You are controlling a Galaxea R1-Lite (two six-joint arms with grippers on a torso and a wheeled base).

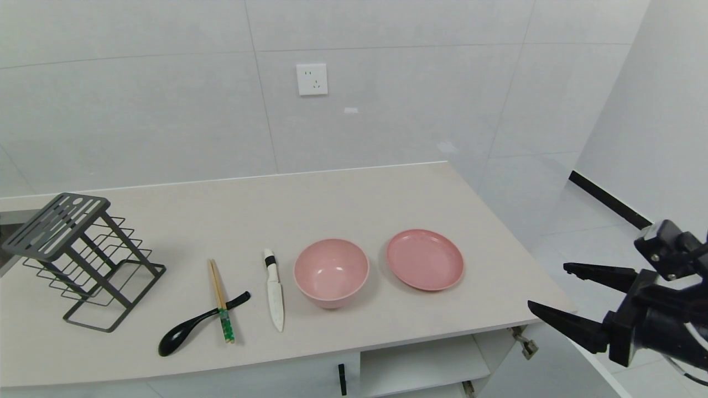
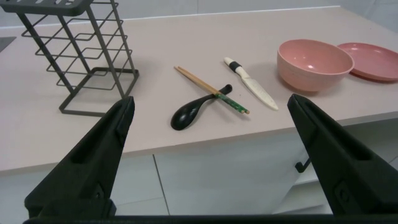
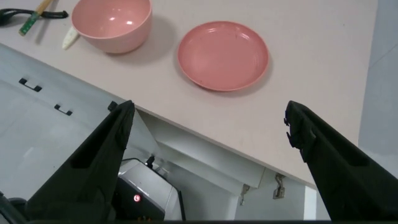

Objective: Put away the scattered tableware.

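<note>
On the beige counter lie a pink plate (image 1: 425,259) (image 2: 372,60) (image 3: 223,55), a pink bowl (image 1: 331,271) (image 2: 314,63) (image 3: 112,23), a white knife (image 1: 274,289) (image 2: 250,82), a pair of chopsticks (image 1: 221,300) (image 2: 210,89) and a black spoon (image 1: 197,324) (image 2: 198,109) crossing under the chopsticks. A dark wire rack (image 1: 80,257) (image 2: 79,48) stands at the counter's left. My right gripper (image 1: 553,296) (image 3: 208,130) is open, off the counter's right front corner, above the plate's level. My left gripper (image 2: 208,127) is open, held in front of the counter's edge, facing the spoon.
A tiled wall with a socket (image 1: 312,79) backs the counter. Below the counter front is an open cabinet shelf (image 1: 420,365) with a door hinge (image 1: 524,342). The counter's right edge drops to the floor.
</note>
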